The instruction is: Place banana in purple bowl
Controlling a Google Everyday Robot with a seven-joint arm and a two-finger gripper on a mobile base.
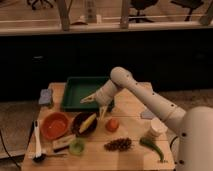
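Observation:
The pale-yellow banana [88,122] lies inside the dark purple bowl [79,129] on the table's left middle. My gripper [95,105] hangs just above and to the right of the bowl, over the near edge of the green tray. Its two pale fingers [88,98] are spread apart and hold nothing. The arm reaches in from the right.
A green tray [82,89] sits behind the bowl. An orange-red bowl [54,125] and a white-handled utensil [37,137] are at left. A green cup [76,146], a round orange fruit [112,124], a pine cone [118,144], a green vegetable [155,147] and a white cup [157,128] are nearby.

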